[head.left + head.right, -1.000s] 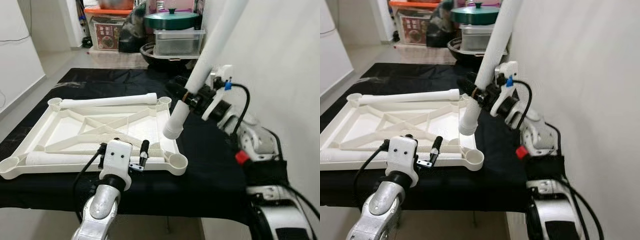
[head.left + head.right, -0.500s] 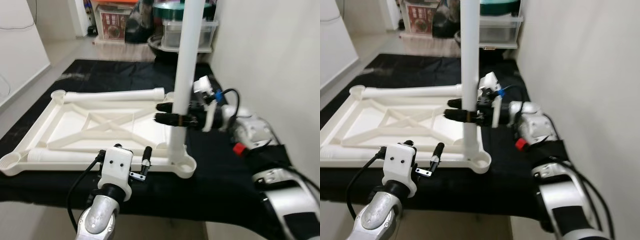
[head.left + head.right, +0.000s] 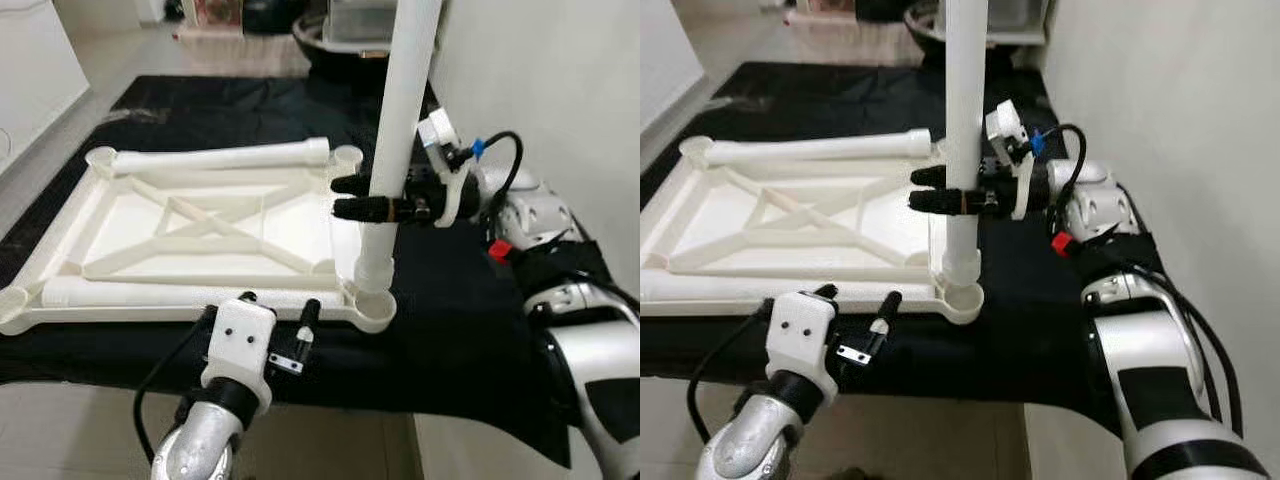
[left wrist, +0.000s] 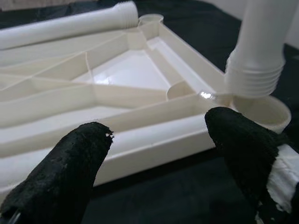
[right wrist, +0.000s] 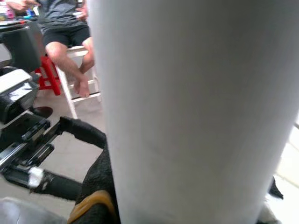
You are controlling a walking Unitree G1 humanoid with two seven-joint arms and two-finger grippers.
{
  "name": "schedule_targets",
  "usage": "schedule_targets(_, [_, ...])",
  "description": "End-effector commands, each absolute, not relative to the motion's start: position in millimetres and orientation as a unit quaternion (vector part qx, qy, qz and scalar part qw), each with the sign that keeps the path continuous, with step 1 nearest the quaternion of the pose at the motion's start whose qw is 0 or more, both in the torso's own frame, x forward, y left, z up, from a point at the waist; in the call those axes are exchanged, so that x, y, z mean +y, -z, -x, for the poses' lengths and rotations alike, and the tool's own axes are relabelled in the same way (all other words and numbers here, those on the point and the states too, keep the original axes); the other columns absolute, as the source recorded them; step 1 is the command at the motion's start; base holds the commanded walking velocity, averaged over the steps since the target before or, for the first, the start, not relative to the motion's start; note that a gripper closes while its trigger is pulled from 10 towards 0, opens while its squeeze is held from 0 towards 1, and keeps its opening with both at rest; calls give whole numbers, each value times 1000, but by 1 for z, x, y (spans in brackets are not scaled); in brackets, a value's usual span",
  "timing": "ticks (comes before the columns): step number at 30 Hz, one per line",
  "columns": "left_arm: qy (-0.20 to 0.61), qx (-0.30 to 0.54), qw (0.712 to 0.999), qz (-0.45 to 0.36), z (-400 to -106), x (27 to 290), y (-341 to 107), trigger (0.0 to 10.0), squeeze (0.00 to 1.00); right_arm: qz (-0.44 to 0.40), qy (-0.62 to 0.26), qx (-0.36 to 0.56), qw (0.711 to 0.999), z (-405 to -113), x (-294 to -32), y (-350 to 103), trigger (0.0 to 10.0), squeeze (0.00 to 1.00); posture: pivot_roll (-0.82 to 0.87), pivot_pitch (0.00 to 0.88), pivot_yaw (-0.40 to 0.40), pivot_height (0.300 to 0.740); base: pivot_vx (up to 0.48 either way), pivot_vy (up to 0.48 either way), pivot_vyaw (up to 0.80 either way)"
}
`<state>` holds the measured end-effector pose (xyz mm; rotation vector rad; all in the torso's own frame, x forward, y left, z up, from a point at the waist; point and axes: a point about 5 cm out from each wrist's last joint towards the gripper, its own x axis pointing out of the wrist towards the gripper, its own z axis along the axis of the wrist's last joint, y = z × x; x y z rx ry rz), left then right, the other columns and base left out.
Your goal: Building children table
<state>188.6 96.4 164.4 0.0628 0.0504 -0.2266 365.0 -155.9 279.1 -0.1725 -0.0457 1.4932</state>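
Observation:
The white table top [image 3: 190, 305] lies upside down on a black cloth. My right gripper [image 3: 340, 197] is shut on a long white leg tube [image 3: 400, 130] and holds it almost upright. The tube's threaded end [image 4: 254, 77] is right at the near right corner socket [image 3: 375, 312]; I cannot tell whether it is seated. Two more legs lie in the frame, one along the far edge [image 3: 220, 157] and one along the near edge [image 3: 150, 292]. My left gripper [image 4: 154, 163] is open, at the table's front edge just short of the frame, holding nothing.
A white wall [image 3: 560, 80] rises close on the right. The black cloth [image 3: 450, 330] covers the table down to its front edge. Bins and a pot [image 3: 350, 20] stand on the floor behind. A person [image 5: 70, 28] sits on a white chair beside a red stool [image 5: 44, 77].
The right gripper swung the leg from tilted in the air to upright and brought its threaded end down onto the corner socket. The camera has tilted down. The left gripper stays open.

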Motion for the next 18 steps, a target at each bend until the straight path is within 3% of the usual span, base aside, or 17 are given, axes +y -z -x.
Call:
schedule_targets(1, [124,36,991,-36,-181,97,-163,10000,0,88,-701,-19,707,-363,-155,-278,10000,0,142,183,-26,740,0,0,0])
schedule_targets(6, [152,54,986,-33,-170,96,-159,10000,0,85,-708,-17,701,-362,-153,-275,10000,0,149,179,-24,740,0,0,0])
schedule_targets(9, [210,53,975,-51,-157,92,-155,10000,0,95,-709,-18,699,-361,-154,-273,10000,0,152,177,-25,740,0,0,0])
schedule_targets(18, [234,59,969,-58,-155,86,-150,10000,0,96,-719,-28,688,-356,-154,-278,10000,0,151,169,-18,740,0,0,0])
